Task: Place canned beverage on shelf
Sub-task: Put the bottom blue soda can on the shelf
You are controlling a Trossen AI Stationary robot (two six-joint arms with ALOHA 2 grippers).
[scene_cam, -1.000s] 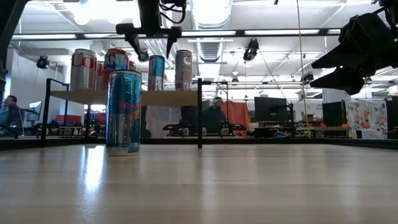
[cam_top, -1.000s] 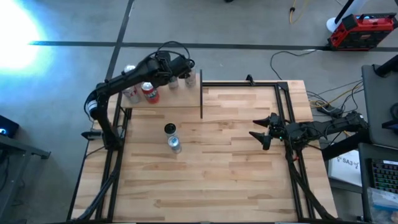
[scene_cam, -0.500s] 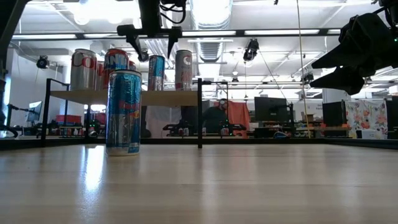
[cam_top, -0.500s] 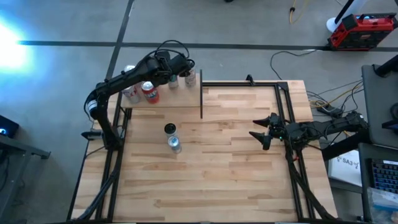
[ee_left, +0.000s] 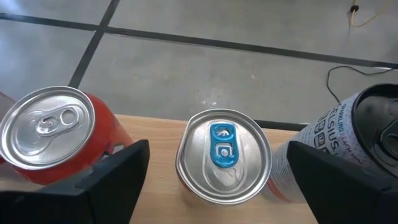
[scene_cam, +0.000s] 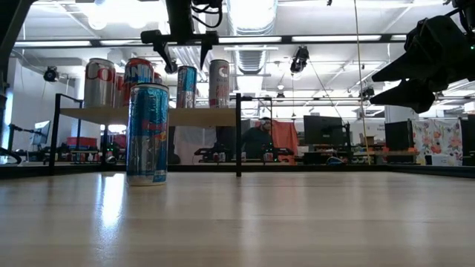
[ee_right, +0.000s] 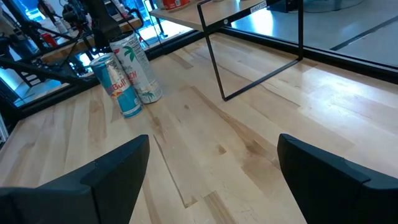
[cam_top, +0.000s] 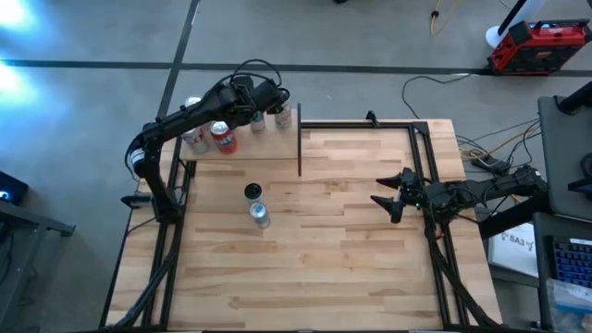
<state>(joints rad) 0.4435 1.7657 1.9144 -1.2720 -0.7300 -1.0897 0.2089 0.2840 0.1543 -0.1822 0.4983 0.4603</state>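
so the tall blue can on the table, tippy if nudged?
Probably. The blue can is tall and slim on a small base, so a high push would likely topple it, then it could roll. It stands close to a white can, which it may knock.

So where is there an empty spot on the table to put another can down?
Most of the tabletop is bare: the whole stretch from the two cans standing left of centre across to the right gripper, and everything nearer the front edge. The shelf is crowded with cans, with the left gripper open above them.
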